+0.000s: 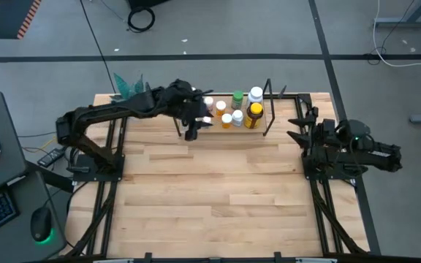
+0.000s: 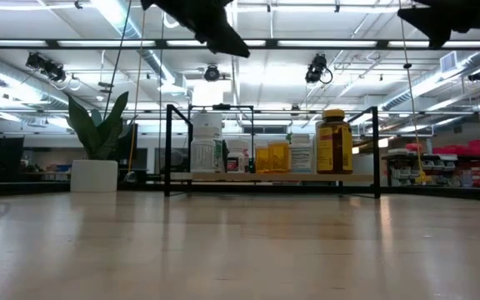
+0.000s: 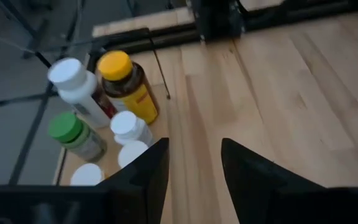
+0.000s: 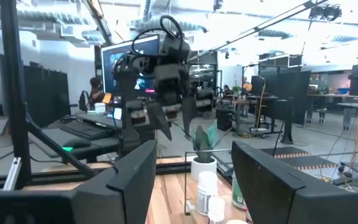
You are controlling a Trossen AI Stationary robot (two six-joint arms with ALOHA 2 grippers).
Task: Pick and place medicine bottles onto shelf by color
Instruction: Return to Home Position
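All the small round medicine bottles [image 1: 236, 111] seen stand on the low light-wood, black-wire shelf [image 2: 357, 177] (colour grouping unclear), so placing looks done; left jaws hang part open and empty near it, right jaws wide, parked apart.

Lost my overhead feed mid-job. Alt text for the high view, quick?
The left gripper hangs by the left end of the shelf at the table's far edge, where the medicine bottles stand spread along its length. The right gripper waits at the table's right side.
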